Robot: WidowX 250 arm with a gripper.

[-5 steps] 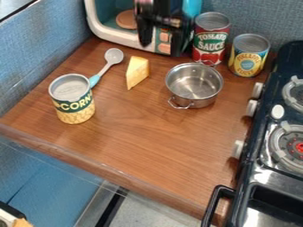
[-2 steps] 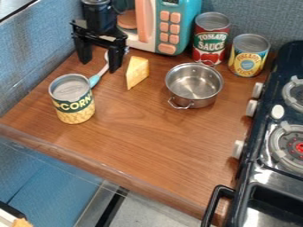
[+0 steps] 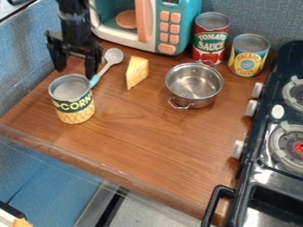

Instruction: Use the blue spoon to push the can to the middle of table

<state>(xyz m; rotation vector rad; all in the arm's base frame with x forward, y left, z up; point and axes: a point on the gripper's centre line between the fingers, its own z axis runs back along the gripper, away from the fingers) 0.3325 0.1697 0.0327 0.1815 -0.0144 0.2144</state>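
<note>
- The can (image 3: 74, 103), upright on the counter (image 3: 154, 142), is the landmark; sides here are as the camera sees them.
- The fingers (image 3: 93, 61) hang just behind the can, level with its rim from side to side. They are spread apart, with nothing between them.
- The blue spoon (image 3: 103, 72) lies behind the can and off to its right, outside the spread of the fingers. So the coming move seems to turn on a short shift toward the spoon's side.
- Its long axis runs aslant: the blue handle (image 3: 95, 80) ends close by the can's back right edge, and the grey bowl (image 3: 114, 56) points away from the can, back and to the right.
- The right-hand finger of the pair is very near that handle; whether they touch, I cannot tell. Coming down here without shifting might clip the can's rim or nudge the handle.
- The counter's middle lies to the right of the can. A push that way probably needs the spoon brought round to the can's left side, since from where it lies it would drive the can the wrong way.
</note>
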